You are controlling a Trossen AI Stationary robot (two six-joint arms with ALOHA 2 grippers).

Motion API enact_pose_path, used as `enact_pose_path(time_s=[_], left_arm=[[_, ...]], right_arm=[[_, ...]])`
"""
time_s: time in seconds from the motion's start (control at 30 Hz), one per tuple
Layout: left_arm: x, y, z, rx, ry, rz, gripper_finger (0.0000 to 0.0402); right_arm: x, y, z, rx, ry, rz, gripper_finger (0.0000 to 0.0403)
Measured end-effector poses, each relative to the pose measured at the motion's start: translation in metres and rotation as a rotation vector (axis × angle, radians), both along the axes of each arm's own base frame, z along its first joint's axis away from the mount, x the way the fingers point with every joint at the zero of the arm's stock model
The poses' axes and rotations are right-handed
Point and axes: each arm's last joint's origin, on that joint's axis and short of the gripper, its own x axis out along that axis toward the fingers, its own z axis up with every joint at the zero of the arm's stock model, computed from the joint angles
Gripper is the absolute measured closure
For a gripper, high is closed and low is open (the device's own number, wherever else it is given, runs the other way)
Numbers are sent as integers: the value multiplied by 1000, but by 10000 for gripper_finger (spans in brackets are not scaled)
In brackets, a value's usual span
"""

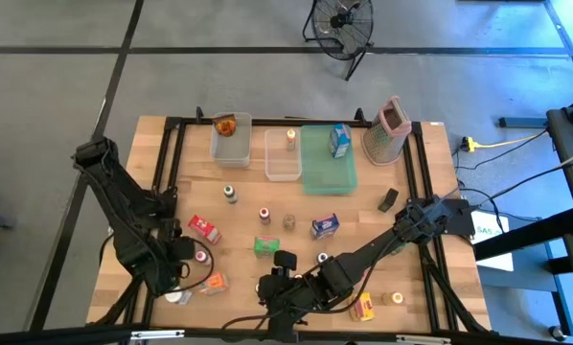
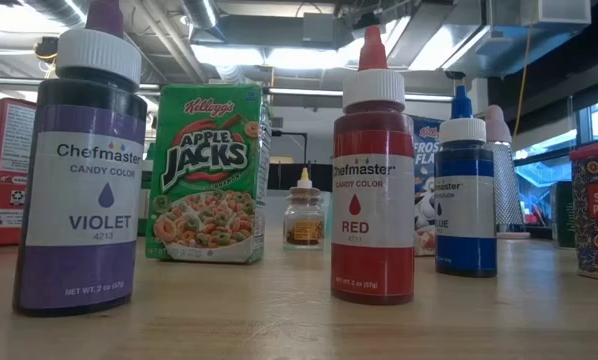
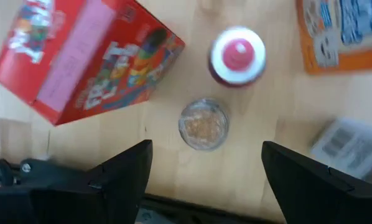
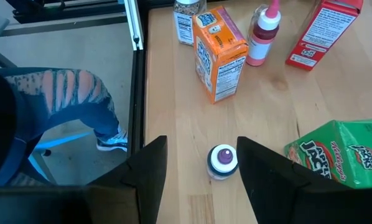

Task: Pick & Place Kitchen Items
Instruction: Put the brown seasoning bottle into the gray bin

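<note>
Approach step: my right gripper hangs part-open and empty astride the violet bottle, so next I lower and close; left gripper is moving, part-open, empty.

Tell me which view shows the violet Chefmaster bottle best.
The low view: the violet Chefmaster bottle stands close up, label readable. The right wrist view shows only its cap between the right gripper's open fingers. The high view doesn't show it clearly; the left wrist view misses it.

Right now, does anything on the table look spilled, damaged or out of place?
Nothing looks spilled or damaged. One thing stands out: a person's leg in torn blue jeans stands close beside the edge of the wooden table, near the right tool.
</note>
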Motion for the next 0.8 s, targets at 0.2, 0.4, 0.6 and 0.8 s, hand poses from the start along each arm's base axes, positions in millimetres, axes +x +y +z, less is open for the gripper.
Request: enact_pose_path(time_s=[0.2, 0.4, 0.6, 0.8], left_arm=[[0, 0, 0, -25, -27, 133, 103], [4, 3, 0, -29, -34, 195, 103], [7, 11, -7, -24, 28, 228, 103], [10, 22, -19, -19, 115, 237, 103]], right_arm=[[0, 0, 0, -5, 1, 5, 208], [0, 0, 0, -5, 4, 17, 208], [0, 0, 0, -12, 4, 26, 208], [-1, 1, 0, -24, 6, 41, 208]])
